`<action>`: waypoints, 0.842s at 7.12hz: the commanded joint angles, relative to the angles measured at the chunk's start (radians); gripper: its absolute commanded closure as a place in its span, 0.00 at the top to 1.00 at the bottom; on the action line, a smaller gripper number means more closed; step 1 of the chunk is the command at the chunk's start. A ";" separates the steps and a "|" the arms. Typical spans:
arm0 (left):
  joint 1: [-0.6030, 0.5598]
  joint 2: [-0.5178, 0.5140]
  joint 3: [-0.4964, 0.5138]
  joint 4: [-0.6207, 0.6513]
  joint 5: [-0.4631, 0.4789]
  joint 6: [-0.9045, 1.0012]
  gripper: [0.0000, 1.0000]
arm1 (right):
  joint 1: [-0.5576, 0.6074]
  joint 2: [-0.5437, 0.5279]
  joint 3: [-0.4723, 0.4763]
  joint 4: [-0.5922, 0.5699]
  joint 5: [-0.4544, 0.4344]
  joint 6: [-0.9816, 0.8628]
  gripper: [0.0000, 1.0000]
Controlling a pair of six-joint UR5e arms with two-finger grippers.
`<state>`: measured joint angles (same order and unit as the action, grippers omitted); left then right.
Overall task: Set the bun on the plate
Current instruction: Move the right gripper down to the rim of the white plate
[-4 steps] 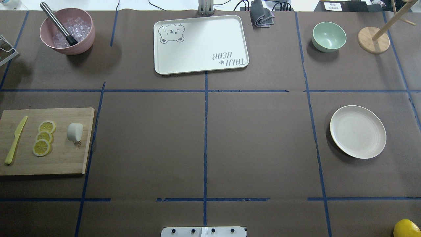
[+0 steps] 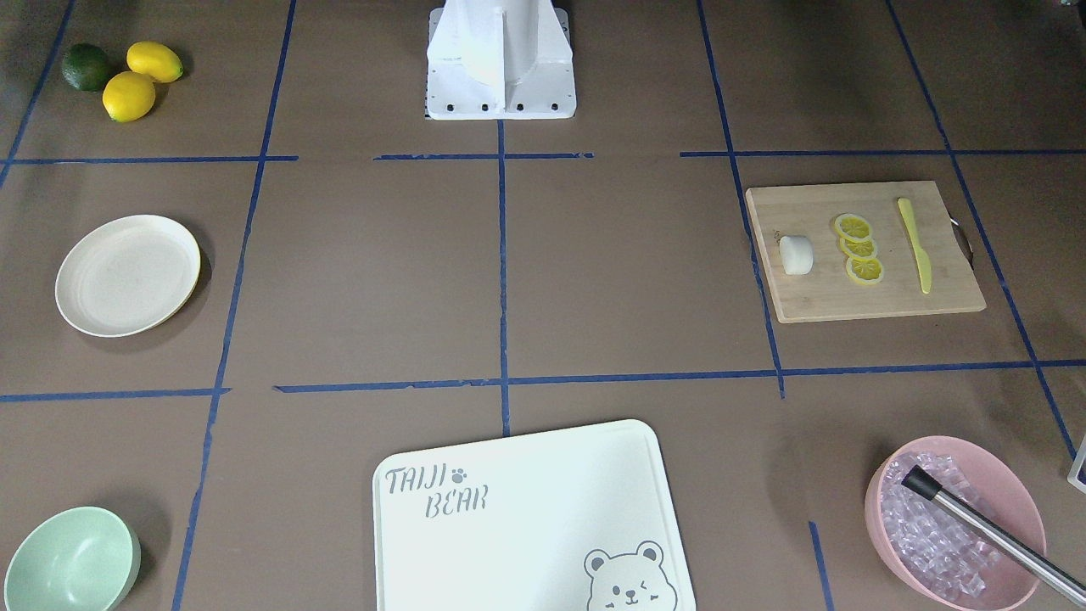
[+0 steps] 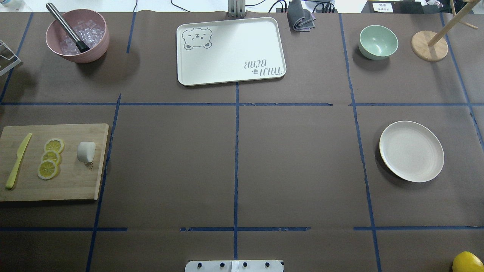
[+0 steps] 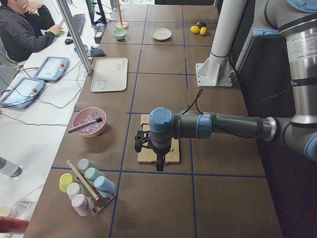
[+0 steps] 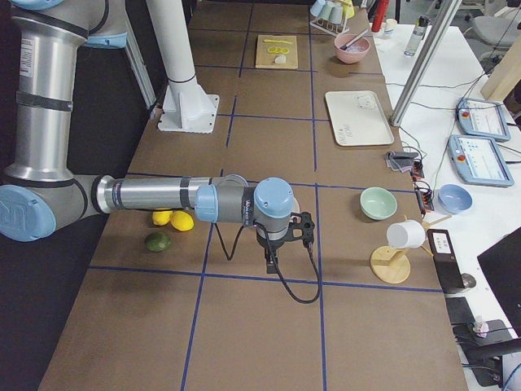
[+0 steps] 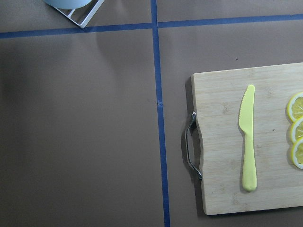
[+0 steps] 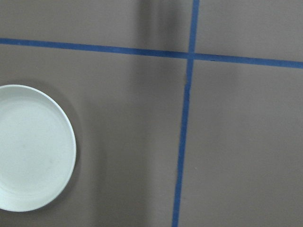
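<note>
overhead looks forward and down on the tabletop [image 3: 302,170] from behind the robot base [image 3: 234,265]; front faces back steeply; side views look along from either end; wrist views sit close above the cutting board [image 6: 222,118] and plate [image 7: 28,146], both seen overhead

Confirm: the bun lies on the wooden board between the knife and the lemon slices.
Wrong order: the lemon slices lie between the knife and the bun, all on the wooden board. The overhead exterior view shows it.
</note>
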<state>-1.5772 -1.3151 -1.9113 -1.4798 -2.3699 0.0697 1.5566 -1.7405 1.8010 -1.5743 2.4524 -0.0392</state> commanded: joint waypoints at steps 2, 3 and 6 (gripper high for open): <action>0.000 -0.006 0.000 -0.005 -0.002 -0.001 1.00 | -0.168 -0.001 -0.089 0.414 0.015 0.420 1.00; 0.000 -0.006 0.000 -0.007 -0.002 -0.001 1.00 | -0.229 -0.001 -0.153 0.577 -0.002 0.532 1.00; 0.000 -0.006 -0.002 -0.007 -0.003 -0.001 1.00 | -0.505 -0.004 -0.204 0.879 -0.209 0.913 0.99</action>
<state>-1.5769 -1.3207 -1.9123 -1.4863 -2.3726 0.0690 1.1613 -1.7431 1.6221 -0.8053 2.3266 0.7418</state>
